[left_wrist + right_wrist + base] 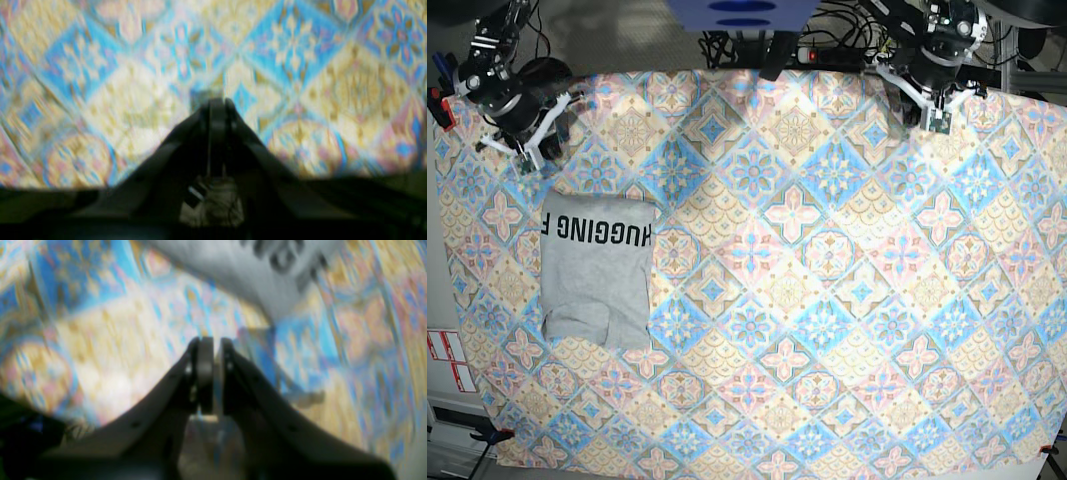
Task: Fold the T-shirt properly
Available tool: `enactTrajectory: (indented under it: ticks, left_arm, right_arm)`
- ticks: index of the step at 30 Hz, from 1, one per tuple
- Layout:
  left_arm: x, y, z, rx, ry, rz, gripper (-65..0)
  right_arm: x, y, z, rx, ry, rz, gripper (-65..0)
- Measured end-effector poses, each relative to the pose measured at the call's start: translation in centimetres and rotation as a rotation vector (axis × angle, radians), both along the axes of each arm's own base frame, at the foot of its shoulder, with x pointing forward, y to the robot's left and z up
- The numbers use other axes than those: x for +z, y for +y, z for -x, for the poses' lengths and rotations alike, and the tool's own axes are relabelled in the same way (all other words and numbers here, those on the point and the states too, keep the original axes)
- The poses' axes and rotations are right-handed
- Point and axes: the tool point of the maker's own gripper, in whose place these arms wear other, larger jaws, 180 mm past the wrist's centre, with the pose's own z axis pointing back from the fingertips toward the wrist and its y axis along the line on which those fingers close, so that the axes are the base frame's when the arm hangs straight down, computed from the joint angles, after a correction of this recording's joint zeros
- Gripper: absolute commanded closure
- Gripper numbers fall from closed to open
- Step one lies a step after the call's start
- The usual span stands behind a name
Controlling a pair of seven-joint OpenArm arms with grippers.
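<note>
Workspace surroundings, base view.
I see a pastel tile-patterned cloth [827, 300] covering the table, brightest mid-cloth; cables and a power strip [847, 57] run along its far edge.

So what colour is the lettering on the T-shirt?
Black, on the grey T-shirt; clearest in the base view.

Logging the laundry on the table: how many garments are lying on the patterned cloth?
1. A folded grey T-shirt lies near the patterned cloth's left edge in the base view, lettering up, below the right gripper. Nothing else shows; the folds may hide something.
</note>
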Motion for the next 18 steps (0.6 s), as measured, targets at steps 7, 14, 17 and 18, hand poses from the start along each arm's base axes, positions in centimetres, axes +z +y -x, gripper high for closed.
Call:
enactTrajectory:
  ticks: [7,14,17,18]
  left_arm:
    - [-1.2,-0.4,6.1,0.024,0.139,0.053,0.0]
    - [-2.9,-0.3,11.7,0.044,0.279,0.061,0.0]
    - [-5.7,0.5,14.9,0.082,0.385,0.066,0.0]
    - [-7.0,0.7,15.7,0.093,0.417,0.065,0.0]
  right_arm:
    - [-1.2,-3.6,8.3,-0.153,0.146,0.04,0.0]
    - [-4.4,-2.4,17.0,-0.267,0.344,-0.031,0.0]
    - [-6.9,-2.3,20.0,-0.32,0.43,-0.077,0.0]
    - [-8.0,-2.0,21.4,-0.337,0.474,-0.096,0.0]
